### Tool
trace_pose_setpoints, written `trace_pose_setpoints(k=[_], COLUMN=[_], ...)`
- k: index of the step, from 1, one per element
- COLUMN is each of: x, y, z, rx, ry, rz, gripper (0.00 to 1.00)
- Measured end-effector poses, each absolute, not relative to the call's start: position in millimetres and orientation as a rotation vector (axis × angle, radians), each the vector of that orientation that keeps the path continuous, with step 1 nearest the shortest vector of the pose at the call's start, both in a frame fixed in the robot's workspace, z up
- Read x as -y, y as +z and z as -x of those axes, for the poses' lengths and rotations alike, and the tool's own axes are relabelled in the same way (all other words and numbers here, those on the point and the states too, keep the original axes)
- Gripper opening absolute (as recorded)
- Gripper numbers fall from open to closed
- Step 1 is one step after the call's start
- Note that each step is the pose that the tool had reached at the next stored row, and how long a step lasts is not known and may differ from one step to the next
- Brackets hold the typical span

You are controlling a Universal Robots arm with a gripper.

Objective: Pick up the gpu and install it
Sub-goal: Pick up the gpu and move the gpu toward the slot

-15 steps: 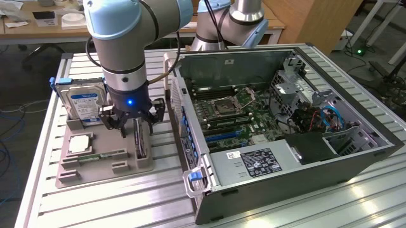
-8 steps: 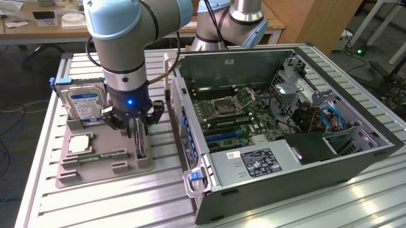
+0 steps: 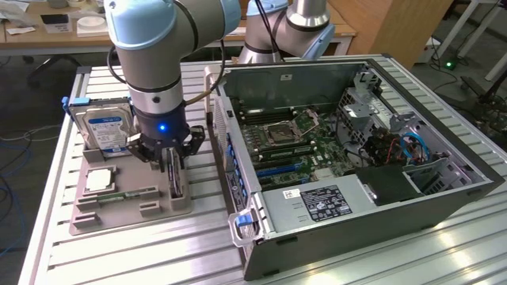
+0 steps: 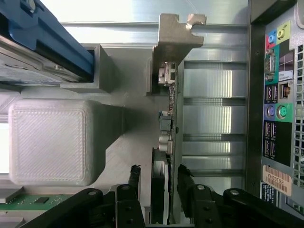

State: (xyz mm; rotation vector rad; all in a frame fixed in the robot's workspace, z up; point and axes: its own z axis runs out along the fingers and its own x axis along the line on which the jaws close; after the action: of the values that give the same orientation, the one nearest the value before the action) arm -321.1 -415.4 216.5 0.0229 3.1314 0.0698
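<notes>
In the exterior view, a grey moulded tray (image 3: 127, 209) sits on the slatted metal counter (image 3: 119, 255) toward the counter's edge at the exterior view's left, and an open computer case (image 3: 357, 208) lies just beside it, taking up the middle of the counter and reaching toward the opposite edge. The arm (image 3: 154, 65) comes straight down over the tray, with the tool (image 3: 174, 173) lowered over the gpu (image 3: 176, 189). The gpu is a thin dark card standing on its long edge in a slot on the tray's side nearest the case. A silver hard drive (image 3: 107, 130) with a blue-white label stands upright at the tray's far end, and a square processor (image 3: 99, 180) and a narrow green memory stick (image 3: 127, 195) lie flat on the tray nearer the counter's front edge. The motherboard (image 3: 293, 142) is exposed inside the case. In the wrist view, the two black fingers (image 4: 135, 178) straddle the card (image 4: 159, 194) — one on each face, with a sliver of gap on both sides, so the tool is released and grips nothing. The card's pale metal bracket (image 4: 175, 35) is at its far end, and the case's rear ports (image 4: 278, 118) run alongside.
</notes>
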Motion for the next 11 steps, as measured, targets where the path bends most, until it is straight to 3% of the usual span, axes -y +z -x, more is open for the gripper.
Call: trace_pose_setpoints(k=[8, 11], x=[415.2, 415.2], y=[213.5, 213.5], z=[321.3, 321.3], rx=[-3.131, -3.131], ry=[0.069, 0.069], rz=[-0.023, -0.023], gripper=[0.44, 0.37])
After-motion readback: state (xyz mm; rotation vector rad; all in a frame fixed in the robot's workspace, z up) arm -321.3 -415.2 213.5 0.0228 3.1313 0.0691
